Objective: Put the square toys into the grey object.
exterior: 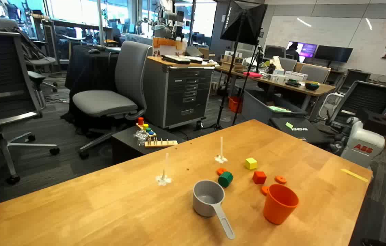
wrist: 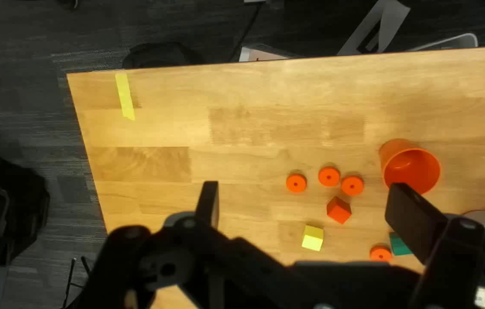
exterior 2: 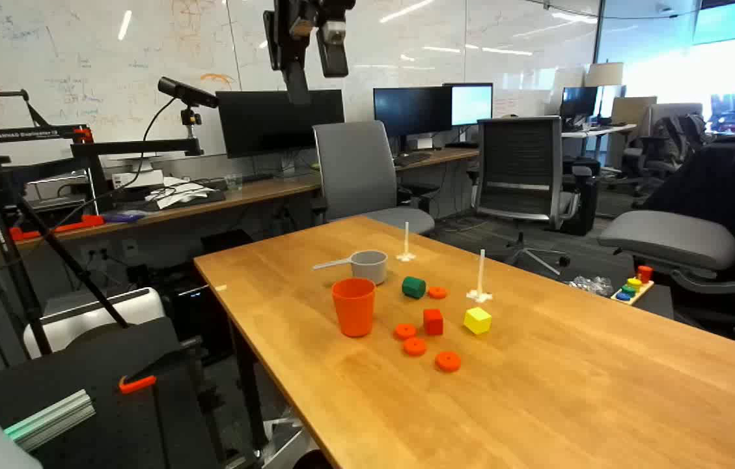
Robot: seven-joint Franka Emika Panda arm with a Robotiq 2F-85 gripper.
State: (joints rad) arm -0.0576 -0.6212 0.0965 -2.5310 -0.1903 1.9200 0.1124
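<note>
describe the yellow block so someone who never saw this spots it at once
On the wooden table, find the orange cup. From it, go past the red cube to the yellow block. It is the only yellow cube, unlike its red neighbour and the flat orange discs.

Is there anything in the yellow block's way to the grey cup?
Straight across the table, yes: the green block lies roughly between the yellow block and the grey cup, with an orange disc beside it. Lifted above both, the yellow block would probably pass; nothing visible covers the grey cup's open top.
</note>
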